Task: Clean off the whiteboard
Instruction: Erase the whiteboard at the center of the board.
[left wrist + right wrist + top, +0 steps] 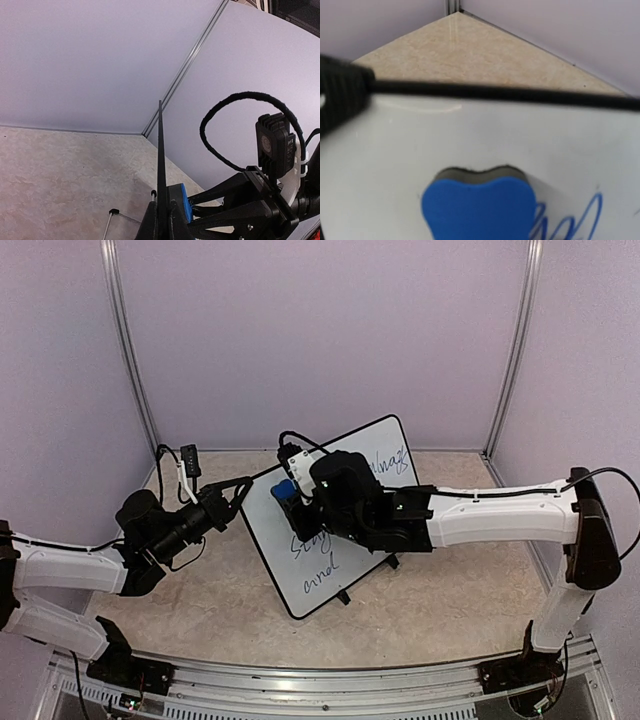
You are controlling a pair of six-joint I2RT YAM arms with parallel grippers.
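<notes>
Far left on the board, right end effector grips the eraser, left end effector pinches its rim, writing mostly unwiped.

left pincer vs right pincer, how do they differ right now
The left pincer is shut on the thin black rim at the left edge of the large glossy white whiteboard. The right pincer grips a small blue eraser block pressed against the board's face. The left one meets the board edge-on from the side, while the right one reaches across the handwriting. Both are shut, and both sit near the board's upper left part.
</notes>
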